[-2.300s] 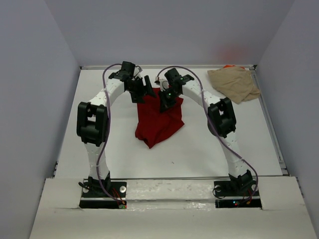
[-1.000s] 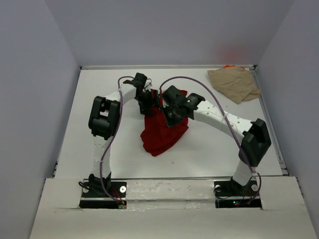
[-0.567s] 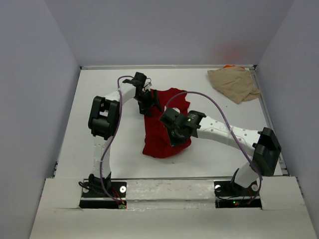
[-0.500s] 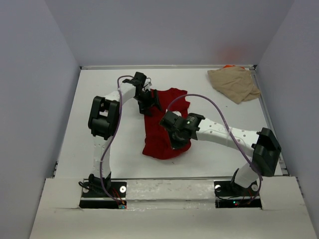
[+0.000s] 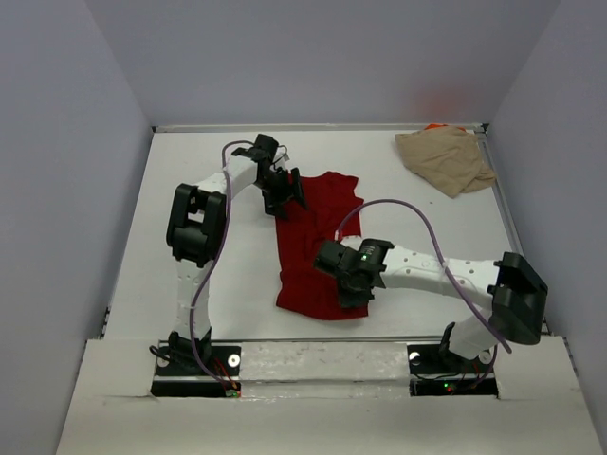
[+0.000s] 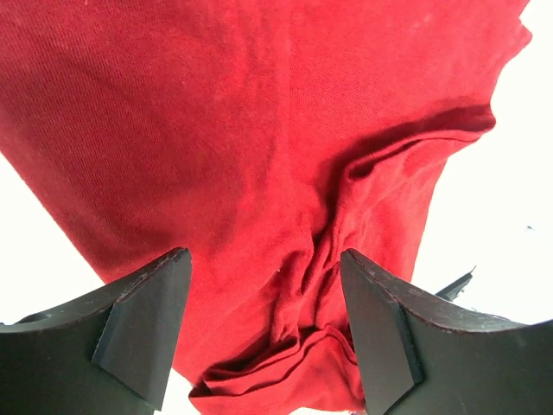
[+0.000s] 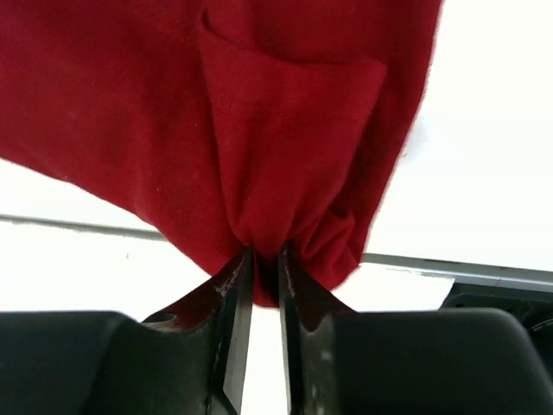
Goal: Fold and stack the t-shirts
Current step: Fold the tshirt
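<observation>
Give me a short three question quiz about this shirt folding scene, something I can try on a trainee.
1. True or false: the left gripper stands open over the dark red t-shirt, clamping nothing.
2. Where on the table does the tan t-shirt lie? A) far right corner B) near left corner C) under the red one
3. Fill in: the ___ gripper pinches a bunched fold of the red cloth.
Key: 1 true; 2 A; 3 right, meaning the right gripper.
</observation>
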